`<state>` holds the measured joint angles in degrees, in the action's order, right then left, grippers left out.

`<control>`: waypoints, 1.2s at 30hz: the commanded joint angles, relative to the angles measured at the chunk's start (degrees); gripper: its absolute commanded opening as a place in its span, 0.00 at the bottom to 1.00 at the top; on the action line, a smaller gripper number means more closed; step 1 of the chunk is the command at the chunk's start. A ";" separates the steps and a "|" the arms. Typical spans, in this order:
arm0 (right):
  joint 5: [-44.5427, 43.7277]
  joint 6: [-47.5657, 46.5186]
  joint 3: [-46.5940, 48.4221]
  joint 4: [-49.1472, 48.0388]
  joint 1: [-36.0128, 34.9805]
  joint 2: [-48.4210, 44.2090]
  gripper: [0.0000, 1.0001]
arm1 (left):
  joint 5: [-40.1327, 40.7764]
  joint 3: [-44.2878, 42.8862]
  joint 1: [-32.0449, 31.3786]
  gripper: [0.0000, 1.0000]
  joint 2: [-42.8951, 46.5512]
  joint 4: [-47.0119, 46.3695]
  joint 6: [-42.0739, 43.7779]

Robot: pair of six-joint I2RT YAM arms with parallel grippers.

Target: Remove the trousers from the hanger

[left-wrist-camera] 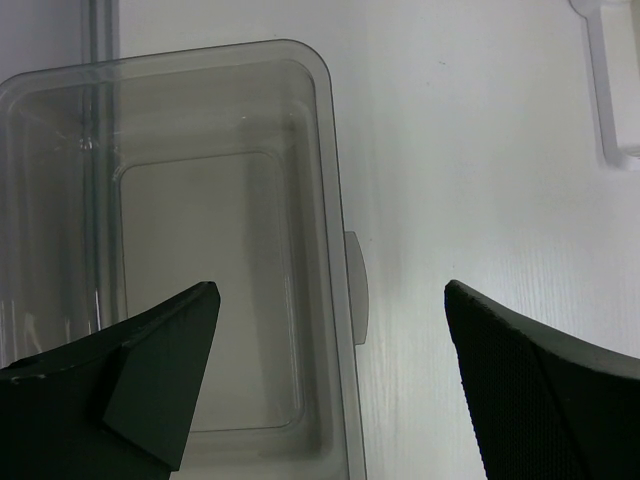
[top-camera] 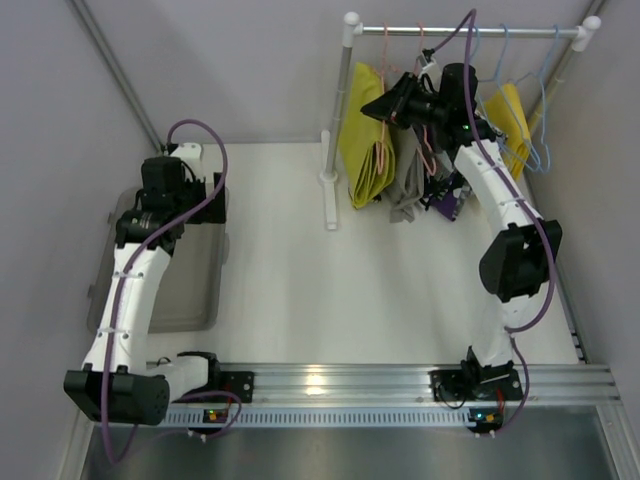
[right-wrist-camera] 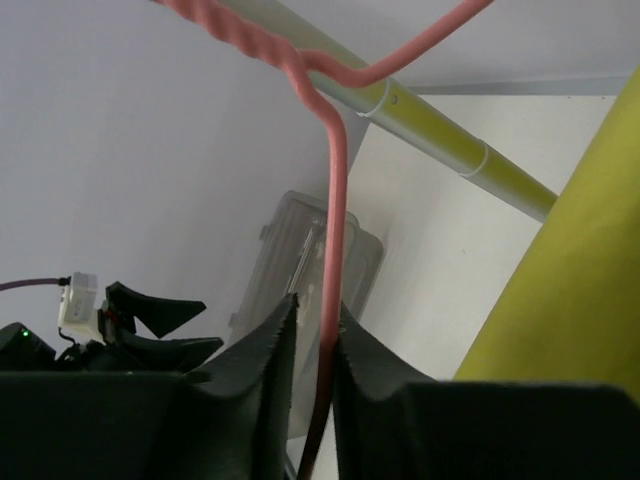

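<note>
The greenish-yellow trousers [top-camera: 362, 140] hang folded over the salmon-pink hanger [top-camera: 386, 48] at the left end of the rack rail [top-camera: 460, 32]. My right gripper [top-camera: 375, 108] is up at the rail beside the trousers. In the right wrist view its jaws [right-wrist-camera: 315, 310] are closed on the hanger's pink wire [right-wrist-camera: 335, 200] just below the twisted neck, with the trousers [right-wrist-camera: 580, 300] at the right. My left gripper [left-wrist-camera: 330, 290] is open and empty, hovering over the rim of a clear plastic bin [left-wrist-camera: 330, 150] at the table's left.
A grey garment [top-camera: 408, 190] on a second pink hanger, a purple item [top-camera: 448, 205], a golden-yellow garment [top-camera: 515, 120] and light blue hangers [top-camera: 545, 100] hang on the same rack. The white rack post [top-camera: 330, 150] stands left of the trousers. The bin [top-camera: 190, 290] lies at left.
</note>
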<state>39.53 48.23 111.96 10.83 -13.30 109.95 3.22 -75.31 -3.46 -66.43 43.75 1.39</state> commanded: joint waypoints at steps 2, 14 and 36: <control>2.75 2.31 3.70 -7.14 -0.94 0.62 0.05 | -0.76 -0.80 0.30 0.99 -0.80 -2.61 -1.04; 7.40 14.69 1.42 -25.76 0.64 -2.90 0.00 | -2.96 0.77 0.30 0.99 0.51 -9.20 -6.04; 8.28 25.17 -5.27 -36.24 2.58 -14.94 0.00 | -20.01 3.59 0.30 0.99 1.31 -27.39 -7.80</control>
<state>47.13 75.70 103.48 -11.07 -11.44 103.13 -12.53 -72.38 -3.44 -66.48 24.95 -6.11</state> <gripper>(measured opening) 0.020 0.990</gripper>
